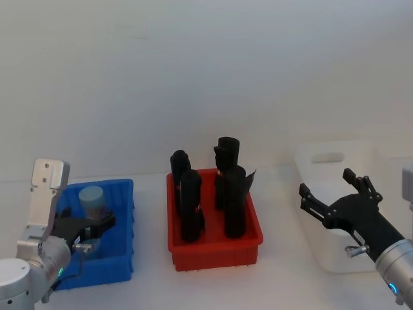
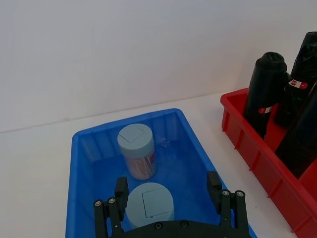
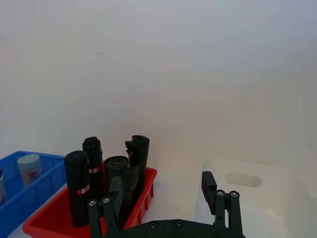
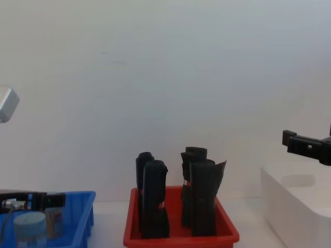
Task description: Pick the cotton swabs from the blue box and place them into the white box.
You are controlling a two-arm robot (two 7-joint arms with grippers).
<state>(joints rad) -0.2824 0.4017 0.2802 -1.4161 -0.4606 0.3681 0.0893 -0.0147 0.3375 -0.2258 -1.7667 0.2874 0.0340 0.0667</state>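
Left gripper (image 2: 167, 184): down low over the near end of the blue box (image 2: 89, 144), fingers spread wide and holding nothing, with a jar sitting right in the gap.
Near jar (image 2: 148, 202): cotton swabs, upright on the box floor, closer to one finger than the other and, as far as I can tell, touching neither.
Far jar (image 2: 136, 151): upright just beyond it, with tan swab sticks showing through the clear wall.
Handling: these look light and rigid. The smooth round plastic is probably a bit slippery, so a firm, centred squeeze is called for.
Where to hold: I'd say across the clear body, below the lid (image 2: 134, 136). A hinged cap like that could pop or twist free if pinched.
Step in hand: lining up on the near jar, and the closing pinch is not yet made.
Red bin (image 1: 216, 248): mid-table, black rolled packs (image 1: 233, 200) standing inside. Not ours, but it lies between pick and drop.
Right gripper (image 1: 326, 182): hovering by the near rim of the white box (image 1: 322, 248), fingers apart and holding nothing.
White box: at the right, well apart from the blue box.
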